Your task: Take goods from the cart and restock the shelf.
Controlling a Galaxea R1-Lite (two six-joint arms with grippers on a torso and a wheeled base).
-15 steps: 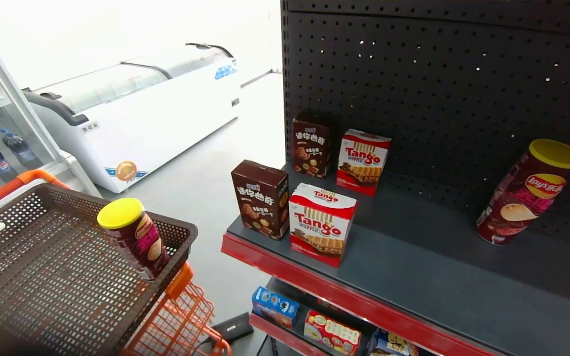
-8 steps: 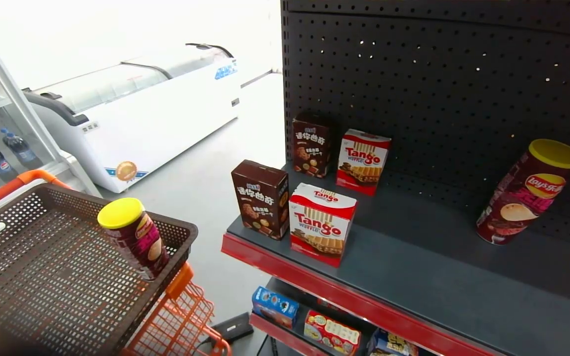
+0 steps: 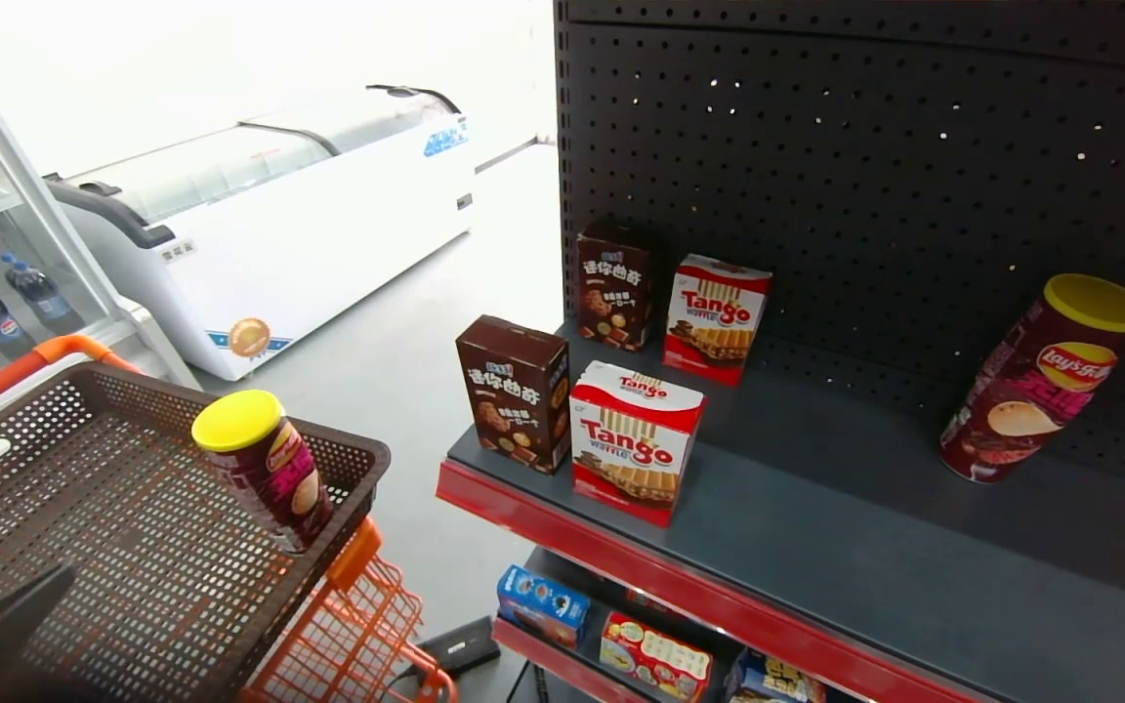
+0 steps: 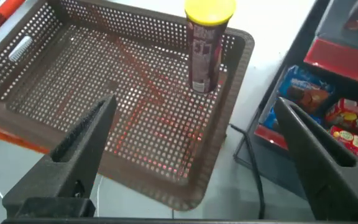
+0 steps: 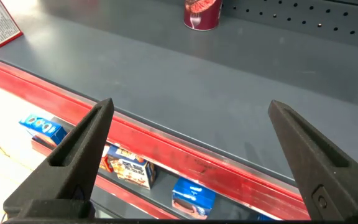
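A maroon chip can with a yellow lid (image 3: 265, 469) stands upright in the far right corner of the cart's brown mesh basket (image 3: 84, 547). My left gripper (image 4: 194, 155) hangs open above the basket (image 4: 73, 74), short of the chip can (image 4: 207, 46), with nothing between its fingers. One of its fingers (image 3: 16, 615) shows at the bottom left of the head view. My right gripper (image 5: 191, 155) is open and empty in front of the shelf's red edge. On the dark grey shelf (image 3: 816, 527) a second chip can (image 3: 1041, 381) stands in front of the pegboard at the far right.
Two brown cookie boxes (image 3: 516, 391) and two red-and-white wafer boxes (image 3: 633, 441) stand at the shelf's left end. Between them and the shelf can lies open shelf room (image 5: 229, 81). Snack boxes (image 3: 543, 605) sit on the lower shelf. A white chest freezer (image 3: 270, 215) stands behind the cart.
A finger of my left gripper has come into the head view at the bottom left, over the basket. The cans and boxes have not moved.
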